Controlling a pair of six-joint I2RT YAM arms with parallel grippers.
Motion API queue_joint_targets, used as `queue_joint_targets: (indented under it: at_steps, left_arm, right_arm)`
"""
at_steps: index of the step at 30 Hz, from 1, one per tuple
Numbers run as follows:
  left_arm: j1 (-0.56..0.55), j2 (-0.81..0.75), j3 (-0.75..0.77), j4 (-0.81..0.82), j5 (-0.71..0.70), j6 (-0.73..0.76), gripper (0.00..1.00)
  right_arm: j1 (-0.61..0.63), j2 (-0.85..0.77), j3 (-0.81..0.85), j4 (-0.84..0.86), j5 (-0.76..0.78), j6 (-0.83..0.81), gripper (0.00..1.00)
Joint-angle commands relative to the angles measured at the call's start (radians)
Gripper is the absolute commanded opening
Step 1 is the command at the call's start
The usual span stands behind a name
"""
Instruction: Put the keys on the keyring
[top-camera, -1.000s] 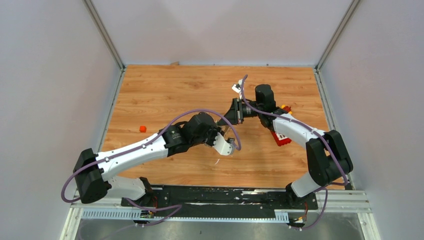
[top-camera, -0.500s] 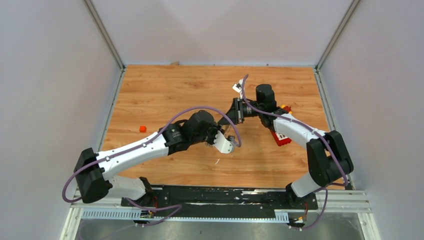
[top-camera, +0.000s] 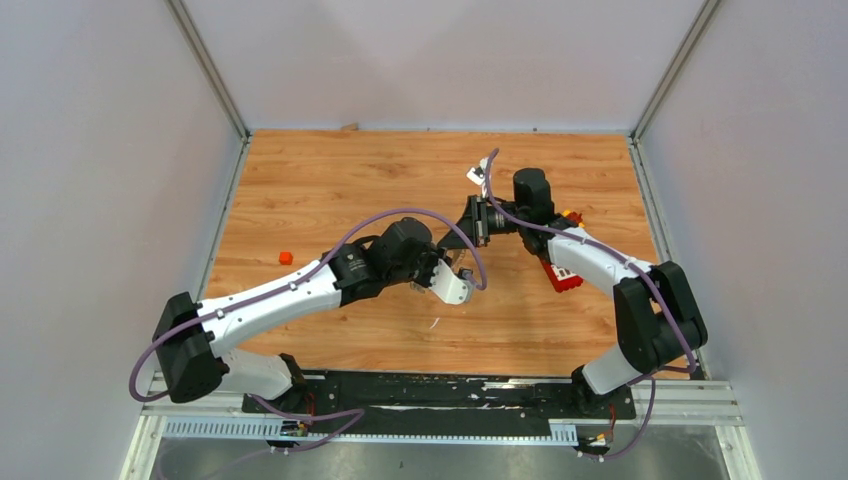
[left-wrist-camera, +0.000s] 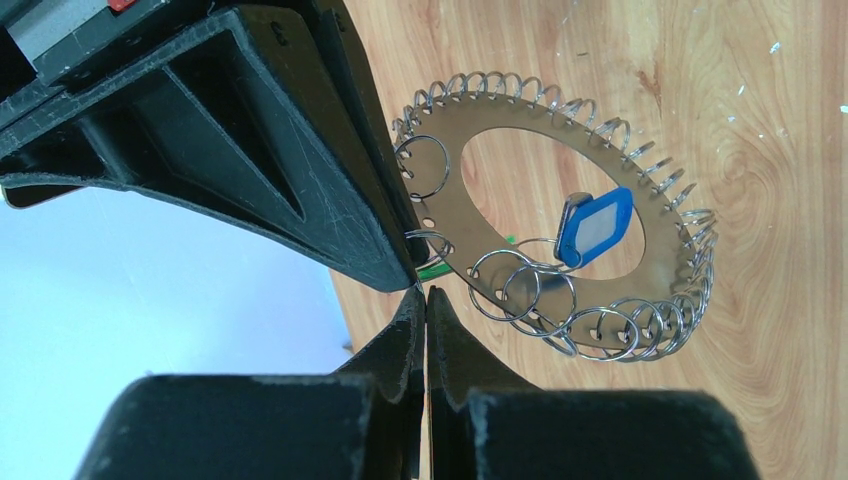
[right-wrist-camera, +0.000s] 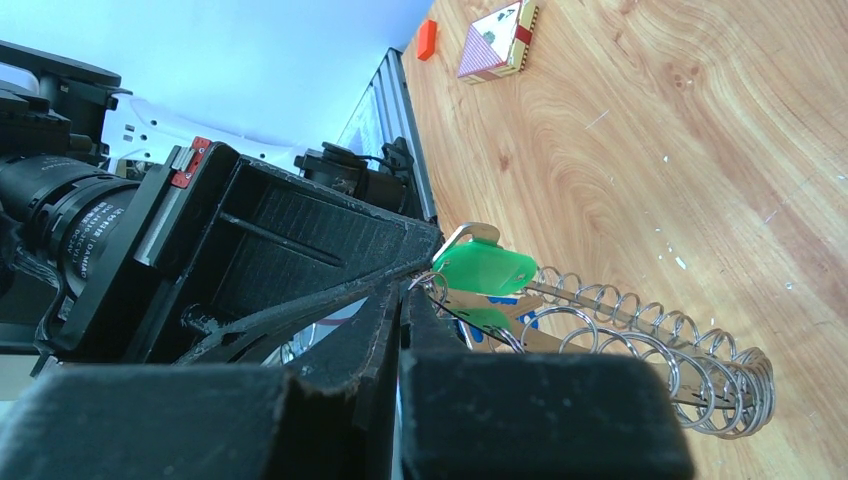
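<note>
One keyring (left-wrist-camera: 448, 205), a flat silver disc edged with many small wire loops, hangs tilted above the wooden surface (top-camera: 330, 180) near its middle. Two keys are at it: the blue one (left-wrist-camera: 595, 228) hangs from a loop, and the green one (right-wrist-camera: 485, 270) sits at the disc's edge, where both grippers meet. The right gripper (right-wrist-camera: 400, 300) pinches that edge. The left gripper (left-wrist-camera: 425, 305) is pressed together beside it; whether it grips the green key is unclear. One orange block (top-camera: 285, 257) and one red block (top-camera: 563, 278) lie well apart.
</note>
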Motion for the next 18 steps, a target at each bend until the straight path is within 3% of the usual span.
queue_joint_targets:
  at_steps: [1,18]
  left_arm:
    - [-0.003,0.029,0.017,-0.081,0.071,-0.021,0.0]
    - [-0.004,0.035,0.03,-0.144,0.123,0.034,0.0]
  right_arm:
    - [-0.002,-0.074,0.018,0.138,-0.044,0.039,0.0]
    - [0.005,-0.073,0.035,0.093,-0.051,-0.012,0.0]
